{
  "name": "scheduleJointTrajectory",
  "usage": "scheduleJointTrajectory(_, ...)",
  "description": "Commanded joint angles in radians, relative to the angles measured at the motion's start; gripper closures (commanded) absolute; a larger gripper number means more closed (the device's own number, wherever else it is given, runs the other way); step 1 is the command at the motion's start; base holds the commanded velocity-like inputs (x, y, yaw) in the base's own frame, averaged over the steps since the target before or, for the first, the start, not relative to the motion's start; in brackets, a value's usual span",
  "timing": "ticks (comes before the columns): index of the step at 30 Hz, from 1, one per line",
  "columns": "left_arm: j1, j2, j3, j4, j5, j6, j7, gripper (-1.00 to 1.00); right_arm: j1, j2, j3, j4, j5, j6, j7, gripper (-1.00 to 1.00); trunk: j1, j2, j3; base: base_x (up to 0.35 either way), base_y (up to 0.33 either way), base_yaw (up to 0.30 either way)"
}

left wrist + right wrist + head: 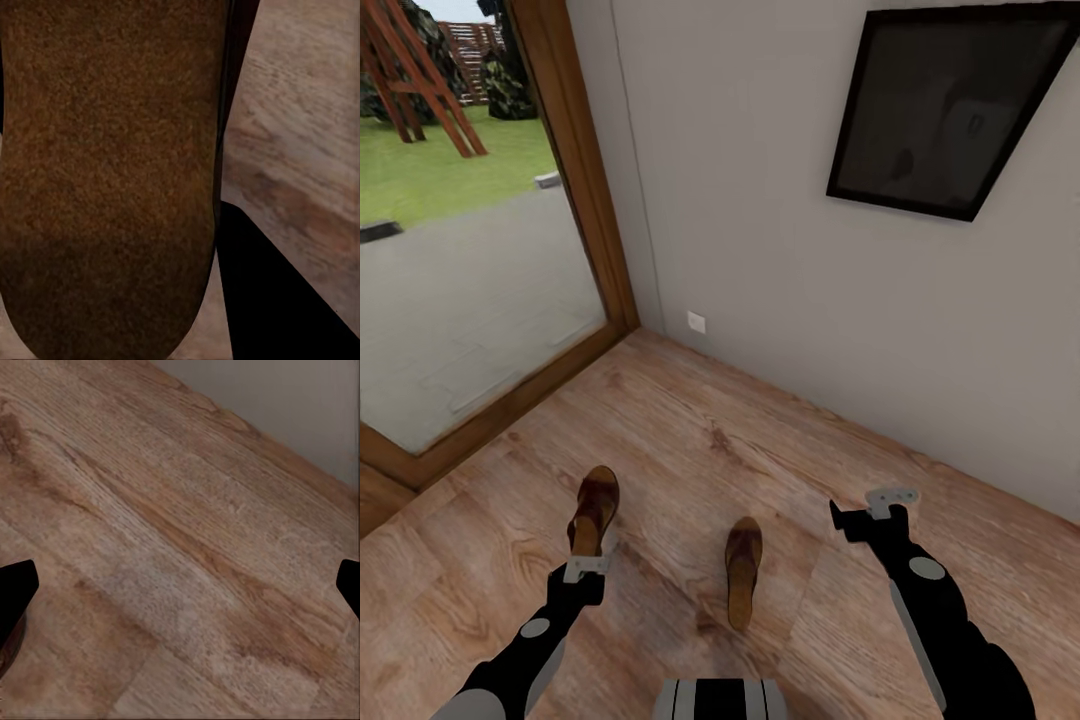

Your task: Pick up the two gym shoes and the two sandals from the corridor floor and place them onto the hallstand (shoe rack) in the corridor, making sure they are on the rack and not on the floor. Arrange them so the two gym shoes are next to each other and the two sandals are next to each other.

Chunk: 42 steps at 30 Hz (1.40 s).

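The corridor floor [690, 440] holds both sandals: the left sandal [594, 511] at seven o'clock, the right sandal [743, 570] at six. The left gripper [588, 566] sits at the left sandal's heel, grip unclear; confirm a firm clamp before lifting. The right gripper [880, 508] hangs wide; no writing is legible

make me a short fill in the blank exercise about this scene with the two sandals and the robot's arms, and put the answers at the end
1. Both sandals lie on the wood-plank ____.
2. The left gripper is at the heel end of the left sandal; the other sandal lies ____ the two arms.
3. The right gripper hangs over bare planks with its fingers ____.
4. On the wall hangs a dark ____-framed picture.

Answers: floor; between; open; black
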Motion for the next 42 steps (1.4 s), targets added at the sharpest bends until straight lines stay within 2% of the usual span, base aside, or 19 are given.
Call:
scheduleJointTrajectory(1,0.000,-0.001,0.008,0.000,-0.013,-0.003,-0.004,1.00,0.004,0.003,0.000,0.002,0.010,0.000,0.000,-1.00,-0.001,0.000,0.005,0.000,0.000,0.000)
scheduleJointTrajectory(5,0.001,-0.002,0.010,-0.001,-0.012,-0.001,-0.004,1.00,0.024,0.027,0.000,0.010,0.011,-0.049,-0.010,-1.00,-0.002,0.001,0.027,0.000,0.000,0.000)
scheduleJointTrajectory(8,0.004,-0.001,0.011,0.001,-0.008,-0.007,-0.002,1.00,0.062,0.048,-0.002,0.013,0.014,-0.122,-0.025,-1.00,-0.004,0.002,0.043,0.000,0.000,0.000)
scheduleJointTrajectory(13,0.036,0.000,0.018,-0.003,-0.002,-0.018,0.005,1.00,0.126,0.054,-0.003,0.016,0.015,-0.201,-0.067,-1.00,-0.006,0.003,0.071,0.000,0.000,0.000)
scheduleJointTrajectory(16,0.051,0.006,0.038,-0.041,-0.001,-0.019,0.009,1.00,0.180,0.055,-0.004,0.033,0.013,-0.278,-0.100,-1.00,-0.007,0.004,0.087,0.000,0.000,0.000)
scheduleJointTrajectory(19,0.054,0.012,0.051,-0.055,-0.001,-0.019,0.006,1.00,0.211,0.055,-0.004,0.106,0.012,-0.352,-0.108,-1.00,-0.009,0.004,0.103,0.000,0.000,0.000)
scheduleJointTrajectory(20,0.055,0.015,0.053,-0.053,0.001,-0.019,0.003,1.00,0.217,0.055,-0.004,0.155,0.013,-0.398,-0.109,-1.00,-0.009,0.004,0.109,0.000,0.000,0.000)
scheduleJointTrajectory(22,0.055,0.015,0.054,-0.050,0.002,-0.019,0.000,1.00,0.220,0.055,-0.004,0.213,0.013,-0.444,-0.110,-1.00,-0.010,0.005,0.120,0.000,0.000,0.000)
scheduleJointTrajectory(23,0.055,0.016,0.054,-0.050,0.003,-0.020,-0.002,1.00,0.222,0.055,-0.004,0.274,0.013,-0.492,-0.110,-1.00,-0.010,0.005,0.125,0.000,0.000,0.000)
scheduleJointTrajectory(24,0.055,0.016,0.053,-0.051,0.003,-0.020,-0.002,1.00,0.222,0.055,-0.005,0.292,0.013,-0.510,-0.110,-1.00,-0.011,0.005,0.131,0.000,0.000,0.000)
scheduleJointTrajectory(26,0.055,0.016,0.053,-0.049,0.003,-0.021,-0.012,1.00,0.223,0.050,-0.005,0.374,0.014,-0.607,-0.108,-1.00,-0.012,0.006,0.142,0.000,0.000,0.000)
scheduleJointTrajectory(27,0.055,0.016,0.052,-0.047,0.002,-0.021,-0.021,1.00,0.223,0.049,-0.005,0.394,0.014,-0.627,-0.108,-1.00,-0.012,0.006,0.147,0.000,0.000,0.000)
scheduleJointTrajectory(33,0.055,0.016,0.052,-0.045,0.002,-0.021,-0.057,1.00,0.223,0.046,-0.006,0.440,0.015,-0.659,-0.107,-1.00,-0.015,0.008,0.180,0.000,0.000,0.000)
scheduleJointTrajectory(38,0.055,0.016,0.053,-0.046,0.001,-0.022,-0.058,1.00,0.223,0.045,-0.006,0.457,0.017,-0.664,-0.108,-1.00,-0.017,0.009,0.207,0.000,0.000,0.000)
scheduleJointTrajectory(42,0.056,0.016,0.054,-0.051,0.001,-0.022,-0.058,1.00,0.223,0.045,-0.007,0.488,0.015,-0.667,-0.111,-1.00,-0.017,0.009,0.214,0.000,0.000,0.000)
